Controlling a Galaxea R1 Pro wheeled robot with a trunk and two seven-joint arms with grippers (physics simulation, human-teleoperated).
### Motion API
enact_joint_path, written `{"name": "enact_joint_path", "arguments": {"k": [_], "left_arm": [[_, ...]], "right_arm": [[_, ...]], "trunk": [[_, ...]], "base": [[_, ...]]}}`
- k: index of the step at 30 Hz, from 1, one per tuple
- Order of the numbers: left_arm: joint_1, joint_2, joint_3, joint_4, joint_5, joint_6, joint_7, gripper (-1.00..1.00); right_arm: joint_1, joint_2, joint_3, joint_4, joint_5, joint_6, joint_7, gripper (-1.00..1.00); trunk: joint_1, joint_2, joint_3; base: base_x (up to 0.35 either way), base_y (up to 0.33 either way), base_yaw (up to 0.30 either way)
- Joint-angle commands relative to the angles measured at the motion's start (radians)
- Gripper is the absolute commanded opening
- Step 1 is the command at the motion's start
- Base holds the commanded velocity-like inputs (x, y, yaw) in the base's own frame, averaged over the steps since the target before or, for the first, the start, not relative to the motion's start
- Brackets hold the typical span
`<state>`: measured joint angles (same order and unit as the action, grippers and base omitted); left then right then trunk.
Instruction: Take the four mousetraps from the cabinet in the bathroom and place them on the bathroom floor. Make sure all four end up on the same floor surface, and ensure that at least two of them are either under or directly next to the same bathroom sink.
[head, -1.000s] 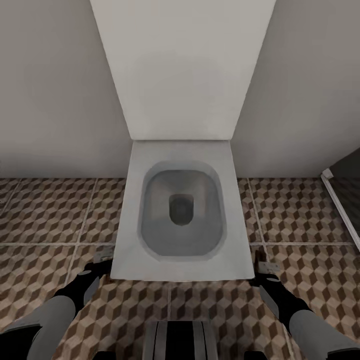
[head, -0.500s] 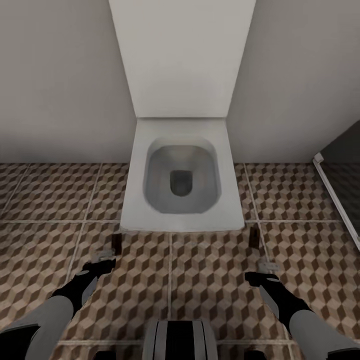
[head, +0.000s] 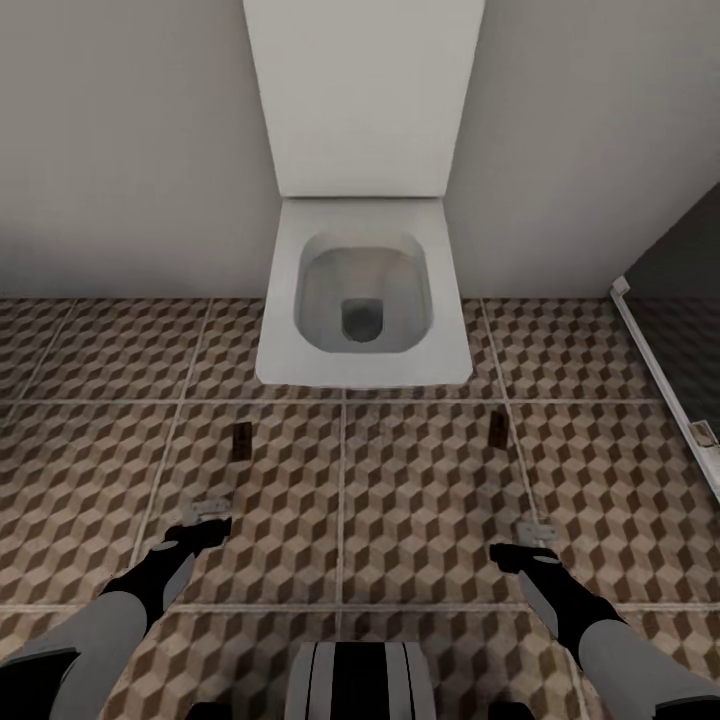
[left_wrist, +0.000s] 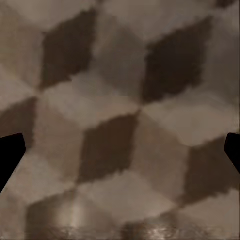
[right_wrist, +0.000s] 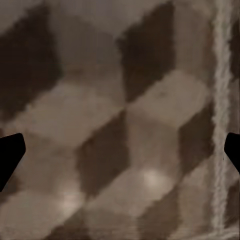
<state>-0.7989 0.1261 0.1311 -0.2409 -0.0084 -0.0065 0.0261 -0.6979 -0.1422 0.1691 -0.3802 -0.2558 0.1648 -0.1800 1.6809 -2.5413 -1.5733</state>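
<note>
Hovering over the bathroom floor (head: 420, 500), both hands spread wide, empty.

Both arms are showing pale grey, rounded forearm shells that are narrowing into black wrist sections. The left tool (head: 210, 512) and the right tool (head: 533, 530) are ending in small black fingers. A grey trunk column with black vertical stripes is sitting between the arms.

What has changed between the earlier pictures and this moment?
The whole head view has pulled back from the toilet, so this is camera motion. Two mousetraps, earlier hidden at the toilet's front edge, now lie uncovered on the bathroom floor. Left gripper and right gripper remain open and empty.
</note>
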Motion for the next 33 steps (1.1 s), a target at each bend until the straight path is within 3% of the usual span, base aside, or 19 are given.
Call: {"name": "enact_joint_path", "arguments": {"k": [1, 33], "left_arm": [[0.000, 0.000, 0.003, 0.000, -0.001, -0.001, 0.001, 1.00], [0.000, -0.003, 0.001, 0.003, -0.002, -0.001, 0.000, 1.00]], "right_arm": [[0.000, -0.001, 0.009, -0.003, -0.009, 0.006, -0.007, 1.00], [0.000, 0.001, 0.009, -0.002, -0.004, 0.006, -0.007, 1.00]], "trunk": [[-0.001, 0.000, 0.000], [-0.001, 0.000, 0.000]], "base": [[-0.346, 0.000, 0.000], [-0.346, 0.000, 0.000]]}}
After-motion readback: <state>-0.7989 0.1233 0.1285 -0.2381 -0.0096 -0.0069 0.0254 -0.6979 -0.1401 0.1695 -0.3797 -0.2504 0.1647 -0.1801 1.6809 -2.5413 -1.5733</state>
